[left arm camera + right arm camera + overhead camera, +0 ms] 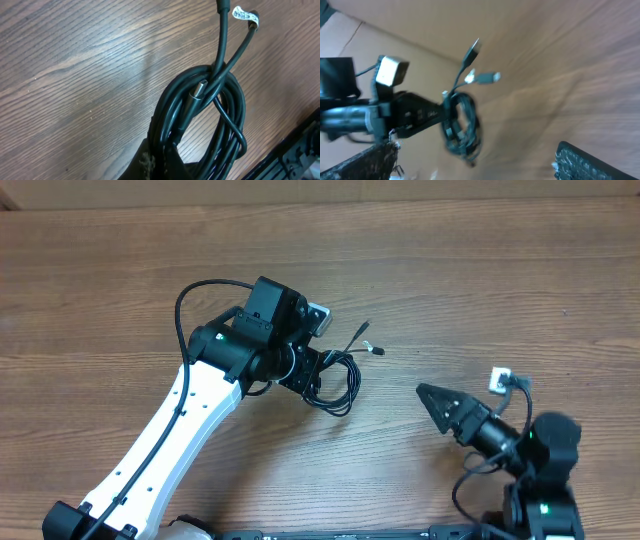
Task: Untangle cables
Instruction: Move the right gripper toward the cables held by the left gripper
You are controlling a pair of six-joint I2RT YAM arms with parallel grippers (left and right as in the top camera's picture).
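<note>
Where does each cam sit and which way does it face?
Overhead: above the table, looking straight down; both arms, left gripper and right gripper show.
Left wrist: faces the tabletop, close on the cables; its dark fingers at bottom edge.
Right wrist: looks sideways across the table at the left gripper; own fingers at bottom corners.
Shared: all three show the coiled cables.
</note>
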